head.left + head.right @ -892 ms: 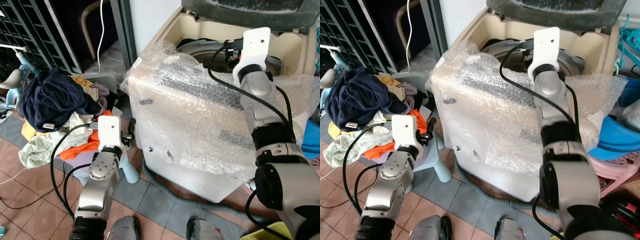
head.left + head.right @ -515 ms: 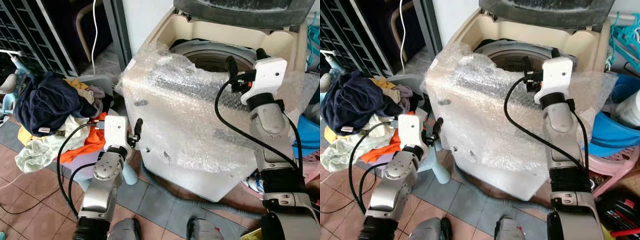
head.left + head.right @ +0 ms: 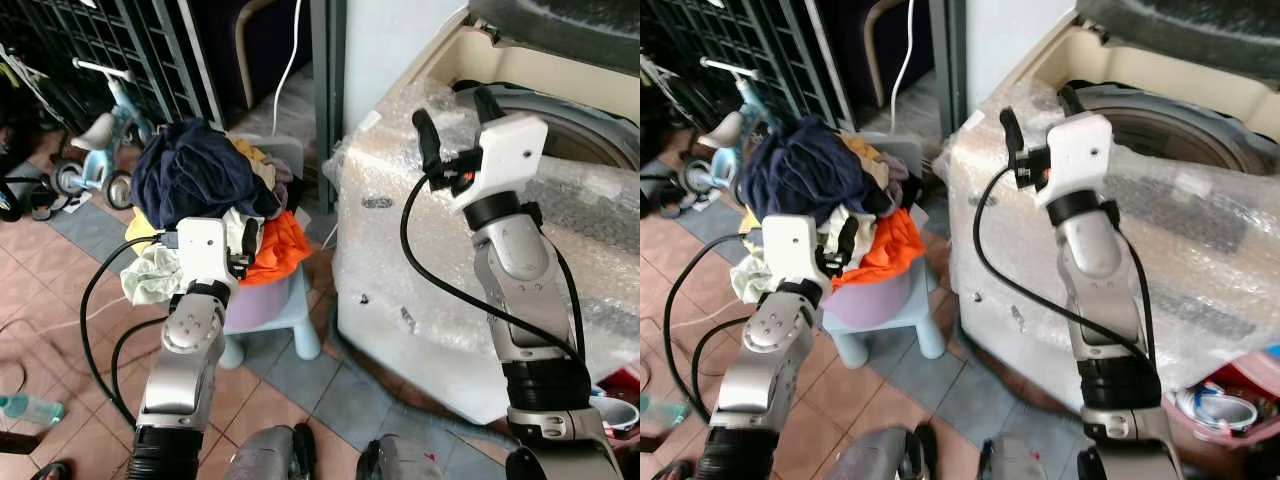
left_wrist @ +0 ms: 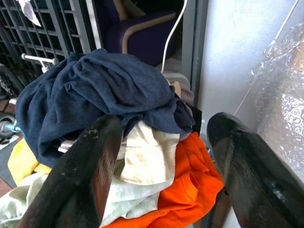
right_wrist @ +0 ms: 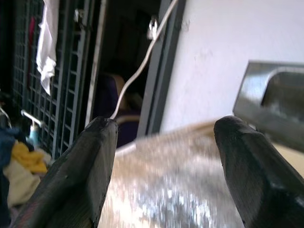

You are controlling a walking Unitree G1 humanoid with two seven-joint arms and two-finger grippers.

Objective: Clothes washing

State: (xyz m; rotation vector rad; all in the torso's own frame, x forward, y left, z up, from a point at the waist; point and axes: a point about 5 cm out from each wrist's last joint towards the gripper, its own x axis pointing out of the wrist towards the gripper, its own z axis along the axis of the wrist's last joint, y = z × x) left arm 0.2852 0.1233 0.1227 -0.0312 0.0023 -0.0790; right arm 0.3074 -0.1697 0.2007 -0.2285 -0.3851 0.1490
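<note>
Both grippers spread wide and empty, left gripper facing the laundry pile heaped on a small stool beside the bubble-wrapped washing machine; best to pinch the navy garment on top.

The right gripper (fingers spread, empty) hovers above the bubble-wrapped washing machine.

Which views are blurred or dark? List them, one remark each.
Right wrist view: bubble wrap smeared by motion blur, doorway dark. Left wrist view: clothes pile sharp, near fingers soft. Eye views: evenly daylit, slight blur, washing machine bright.
</note>
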